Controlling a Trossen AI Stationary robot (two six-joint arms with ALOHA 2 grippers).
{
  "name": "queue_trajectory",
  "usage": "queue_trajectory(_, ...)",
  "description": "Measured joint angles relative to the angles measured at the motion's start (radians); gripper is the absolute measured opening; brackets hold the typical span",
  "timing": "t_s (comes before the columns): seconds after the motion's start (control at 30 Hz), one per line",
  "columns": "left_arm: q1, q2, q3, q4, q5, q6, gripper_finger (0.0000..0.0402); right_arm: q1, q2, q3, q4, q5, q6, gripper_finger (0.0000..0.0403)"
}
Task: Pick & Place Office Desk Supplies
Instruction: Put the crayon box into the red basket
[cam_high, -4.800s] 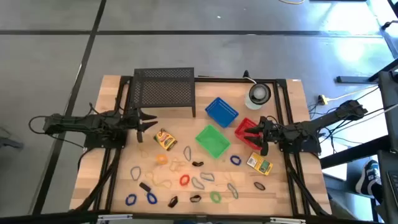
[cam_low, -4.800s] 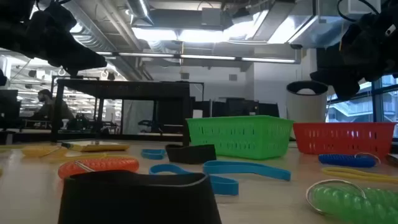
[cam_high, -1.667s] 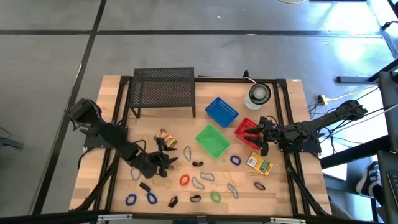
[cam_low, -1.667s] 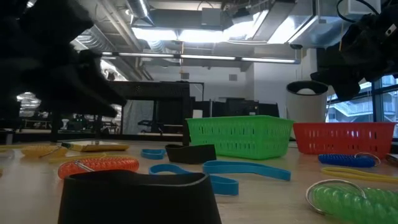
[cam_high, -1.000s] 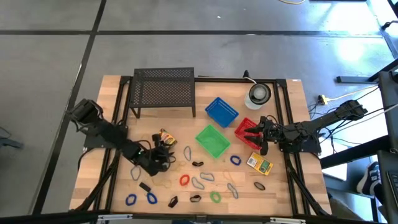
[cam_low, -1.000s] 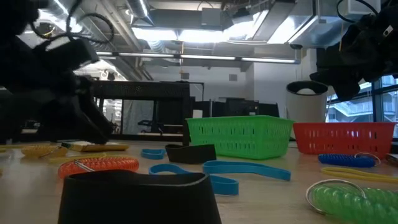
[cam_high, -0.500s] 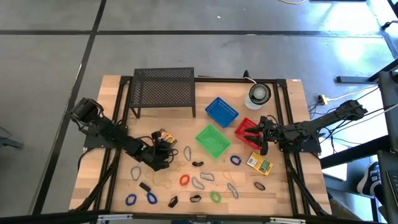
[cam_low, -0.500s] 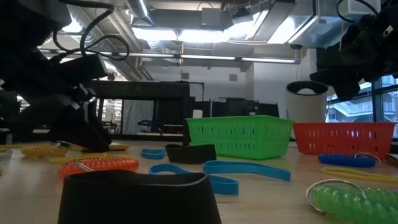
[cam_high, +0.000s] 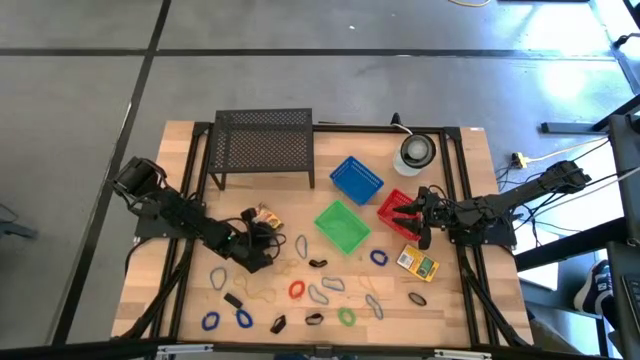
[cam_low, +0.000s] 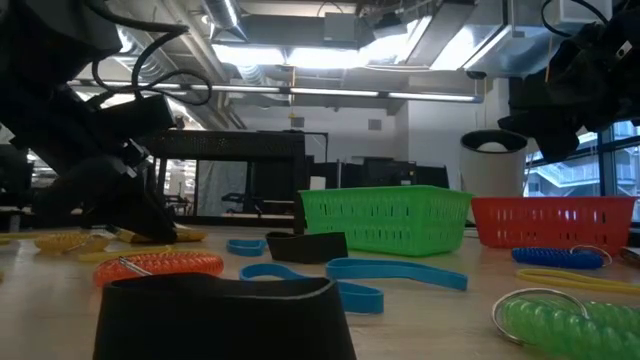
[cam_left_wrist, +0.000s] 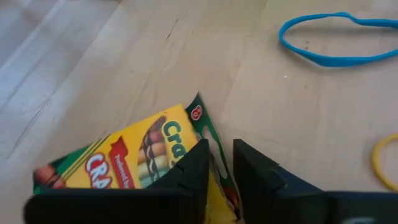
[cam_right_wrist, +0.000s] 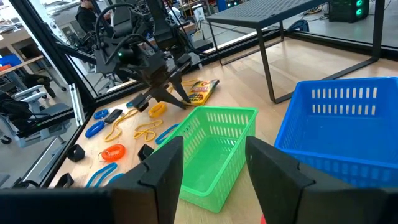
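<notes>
Pinching crayon packet (cam_left_wrist: 134, 163) edge | left gripper (cam_left_wrist: 219, 163) nearly closed

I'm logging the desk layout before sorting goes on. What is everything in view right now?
table: one, light wood, under everything
mesh rack: one, black, far left of the table
baskets: three, blue, green, red, in a cluster at the middle
round object: one, white and grey, far right
crayon packets: two, yellow-orange, one at the left tool, one near the right edge
loops: many, in blue, red, green, tan and grey, scattered along the near half
clips: about five, black, among the loops
left tool: dark, down at the left crayon packet
right tool: dark, open, over the red basket
</notes>
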Motion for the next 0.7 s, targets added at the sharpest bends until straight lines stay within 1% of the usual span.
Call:
queue_trajectory(0.2, 0.0, 0.0, -0.001, -0.004, -0.016, -0.004, 0.0008, 0.0, 0.0, 0.0, 0.0, 0.0, 0.0, 0.0174)
queue_trajectory(0.3, -0.01, 0.002, 0.012, -0.01, -0.019, 0.012, 0.0004, 0.0, 0.0, 0.0, 0.0, 0.0, 0.006, 0.0174)
queue_trajectory(0.4, -0.022, 0.003, 0.06, -0.009, 0.005, 0.078, 0.0002, 0.0, 0.0, 0.0, 0.001, 0.0, 0.005, 0.0174)
queue_trajectory(0.5, -0.033, 0.003, 0.127, -0.009, 0.0, 0.156, 0.0002, 0.0, 0.0, 0.0, 0.0, 0.0, 0.025, 0.0174)
queue_trajectory(0.6, -0.041, 0.003, 0.207, -0.013, -0.021, 0.252, 0.0003, 0.0, 0.0, 0.0, 0.0, -0.002, 0.063, 0.0174)
queue_trajectory(0.7, -0.053, 0.003, 0.283, -0.015, -0.068, 0.372, 0.0002, 0.0, 0.0, 0.0, 0.001, -0.003, 0.08, 0.0174)
